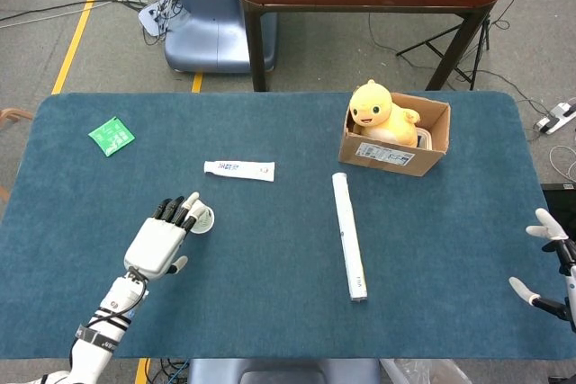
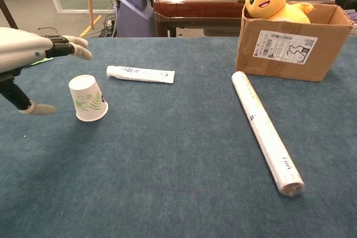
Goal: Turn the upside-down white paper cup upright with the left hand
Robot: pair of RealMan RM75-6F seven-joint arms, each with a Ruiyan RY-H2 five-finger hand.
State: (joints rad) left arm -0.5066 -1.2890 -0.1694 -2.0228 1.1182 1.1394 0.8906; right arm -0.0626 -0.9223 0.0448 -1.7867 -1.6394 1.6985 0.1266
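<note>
The white paper cup (image 2: 88,98) with a green leaf print stands upside down on the blue table, left of centre; in the head view the cup (image 1: 203,218) is partly covered by my left hand's fingers. My left hand (image 1: 162,238) hovers just left of and above it, fingers spread, thumb low, holding nothing; in the chest view the left hand (image 2: 25,54) shows at the left edge, apart from the cup. My right hand (image 1: 551,272) sits at the table's right edge, fingers apart and empty.
A white tube (image 1: 238,169) lies just behind the cup. A long white roll (image 1: 348,236) lies at centre right. A cardboard box (image 1: 393,144) with a yellow plush duck (image 1: 373,107) stands at the back right. A green packet (image 1: 112,135) lies far left.
</note>
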